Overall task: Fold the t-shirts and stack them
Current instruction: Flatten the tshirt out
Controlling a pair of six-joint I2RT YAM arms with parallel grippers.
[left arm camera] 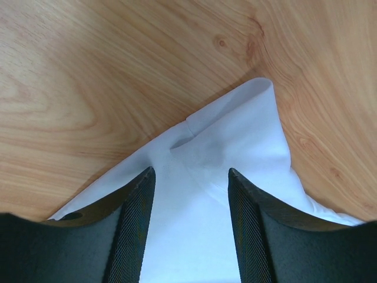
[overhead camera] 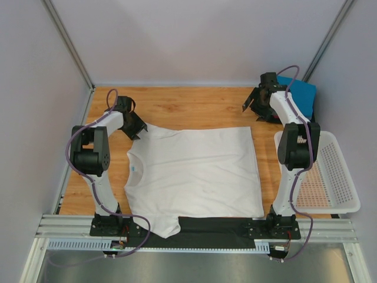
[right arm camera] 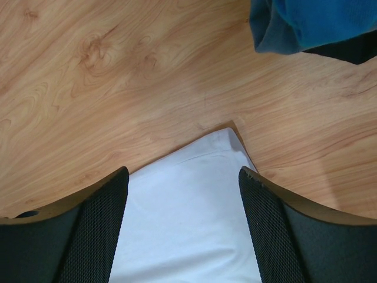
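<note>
A large white t-shirt (overhead camera: 194, 174) lies spread flat on the wooden table, collar to the left and hem to the right. My left gripper (overhead camera: 134, 125) is open, low over the shirt's far-left sleeve (left arm camera: 235, 135), its jaws either side of the cloth (left arm camera: 189, 171). My right gripper (overhead camera: 252, 107) is open well above the table near the shirt's far-right hem corner (right arm camera: 224, 141), and the corner is not between its jaws (right arm camera: 184, 170). A folded bright blue t-shirt (overhead camera: 299, 93) lies at the far right behind the right arm, and it also shows in the right wrist view (right arm camera: 312, 20), on something dark.
A white perforated basket (overhead camera: 336, 177) stands at the right edge of the table. A black cloth (overhead camera: 206, 227) lies along the near edge under the white shirt's near side. Bare wood shows along the far side.
</note>
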